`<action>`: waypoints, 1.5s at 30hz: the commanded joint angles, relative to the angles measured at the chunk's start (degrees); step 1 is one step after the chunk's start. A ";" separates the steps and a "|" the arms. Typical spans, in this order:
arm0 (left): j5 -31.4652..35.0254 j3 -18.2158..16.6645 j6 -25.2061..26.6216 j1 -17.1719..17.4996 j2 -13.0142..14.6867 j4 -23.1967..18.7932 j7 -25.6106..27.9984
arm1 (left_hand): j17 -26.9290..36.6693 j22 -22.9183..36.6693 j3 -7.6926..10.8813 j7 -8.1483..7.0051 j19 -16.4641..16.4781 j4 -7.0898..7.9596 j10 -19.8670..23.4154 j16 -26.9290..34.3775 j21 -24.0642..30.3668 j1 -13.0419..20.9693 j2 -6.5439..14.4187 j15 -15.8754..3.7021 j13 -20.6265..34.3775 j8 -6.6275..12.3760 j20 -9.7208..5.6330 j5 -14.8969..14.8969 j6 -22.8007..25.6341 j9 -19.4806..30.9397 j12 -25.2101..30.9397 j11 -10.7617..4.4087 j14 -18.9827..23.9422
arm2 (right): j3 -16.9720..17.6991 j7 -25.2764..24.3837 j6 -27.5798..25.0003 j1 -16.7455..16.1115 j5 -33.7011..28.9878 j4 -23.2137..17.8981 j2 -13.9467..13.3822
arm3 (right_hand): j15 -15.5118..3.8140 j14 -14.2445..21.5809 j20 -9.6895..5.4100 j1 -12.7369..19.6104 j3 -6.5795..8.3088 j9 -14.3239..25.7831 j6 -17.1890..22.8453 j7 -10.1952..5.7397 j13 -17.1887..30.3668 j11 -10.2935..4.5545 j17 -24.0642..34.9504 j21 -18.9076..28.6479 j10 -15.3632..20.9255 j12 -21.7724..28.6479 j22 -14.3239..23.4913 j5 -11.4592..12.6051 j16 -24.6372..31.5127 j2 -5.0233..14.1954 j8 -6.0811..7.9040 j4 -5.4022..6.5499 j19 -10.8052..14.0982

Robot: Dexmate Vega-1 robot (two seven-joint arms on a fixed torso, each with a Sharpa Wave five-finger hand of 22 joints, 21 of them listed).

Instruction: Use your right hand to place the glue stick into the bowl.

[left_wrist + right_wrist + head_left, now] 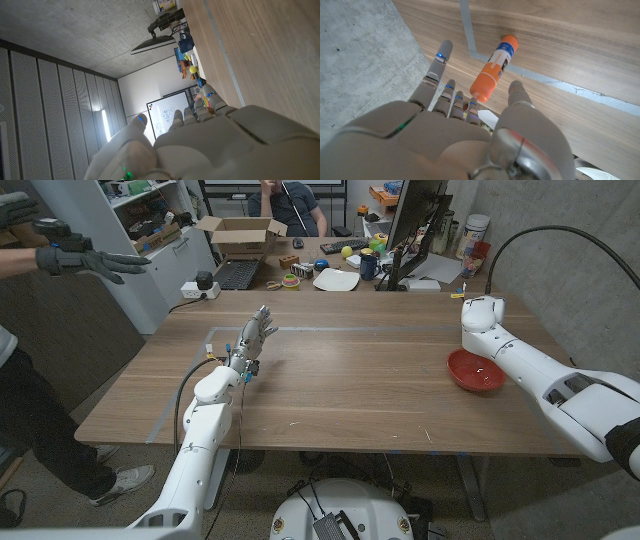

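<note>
The orange glue stick (495, 67) with a white label stands upright on the wooden table by a grey tape line; in the head view it is hidden behind the right wrist. My right hand (465, 130) hovers just behind it with its fingers spread toward it and nothing in its grip. The right wrist (482, 315) stands beyond the red bowl (470, 372), and the forearm passes over the bowl's right rim. Over the table's left half, my left hand (252, 340) holds nothing and has its fingers stretched out.
A person's gloved hands (85, 258) reach in at the far left. Behind the table's far edge are a cardboard box (240, 235), a laptop (237, 275), a white plate (336, 279) and a monitor (415, 220). A concrete wall stands on the right.
</note>
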 commanded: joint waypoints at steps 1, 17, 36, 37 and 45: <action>-0.04 -0.17 0.01 0.06 0.03 0.17 -0.01 | 0.26 0.26 -0.03 0.13 0.30 -0.08 -0.18 -0.06 -0.03 -0.58 0.79 0.14 0.28 -0.12 -0.24 0.06 0.02 0.17 0.28 0.17 -0.27 | -1.15 0.30 0.65 1.17 0.58 1.73 0.46 | -0.52 1.46 -0.76 2.07 0.29 0.24 0.82 -0.13 0.21 -0.42 0.01 0.58 0.94 0.41 0.16 0.27 0.56 -0.19 0.30 -0.37 1.84; -0.03 -0.10 -0.27 -0.64 -0.06 1.19 -0.29 | 0.25 0.27 -0.08 0.08 0.34 -0.08 -0.24 -0.08 -0.24 -0.64 0.76 0.15 0.28 -0.17 -0.20 0.07 -0.09 0.18 0.26 0.21 -0.29 | -1.52 0.10 1.65 2.27 2.82 3.67 0.82 | -5.02 11.96 -7.41 7.99 -0.88 0.30 7.96 -1.70 0.23 -2.35 0.71 0.95 10.79 2.91 0.30 0.40 2.63 -0.09 1.76 0.85 9.38; 0.18 -0.19 -0.08 -0.78 -0.14 1.61 -0.39 | 0.25 0.28 -0.16 0.13 0.47 -0.08 -0.33 -0.12 -0.48 -0.72 0.68 0.25 0.27 -0.16 -0.21 0.07 -0.06 0.17 0.25 0.15 -0.36 | -1.73 -2.20 2.07 3.26 5.92 5.82 1.57 | -11.76 26.92 -14.75 15.98 2.02 0.38 17.39 -3.83 0.30 -4.56 0.97 2.98 18.24 3.63 1.56 1.62 2.91 4.42 2.53 0.80 13.51; 0.13 -0.22 -0.11 -0.81 -0.18 1.66 -0.42 | 0.25 0.28 -0.17 0.11 0.45 -0.08 -0.36 -0.14 -0.50 -0.73 0.68 0.25 0.27 -0.17 -0.24 0.07 -0.06 0.17 0.24 0.17 -0.39 | -1.77 -2.10 2.01 3.42 6.08 6.05 1.68 | -11.78 27.52 -14.78 16.47 2.24 0.39 17.89 -3.83 0.31 -4.54 0.99 3.10 18.65 3.69 1.65 1.72 2.90 4.71 2.58 0.79 13.48; 0.24 -0.28 -0.13 -1.08 -0.20 2.15 -0.49 | 0.25 0.29 -0.22 0.17 0.47 -0.09 -0.34 -0.15 -0.61 -0.77 0.63 0.24 0.27 -0.17 -0.26 0.08 -0.07 0.17 0.26 0.21 -0.41 | -2.29 -2.63 2.15 4.22 7.08 7.40 2.18 | -12.13 32.06 -15.01 21.72 4.11 0.66 22.43 -3.06 0.47 -4.69 1.19 4.25 22.19 4.21 2.29 2.79 2.56 5.98 2.98 0.40 13.16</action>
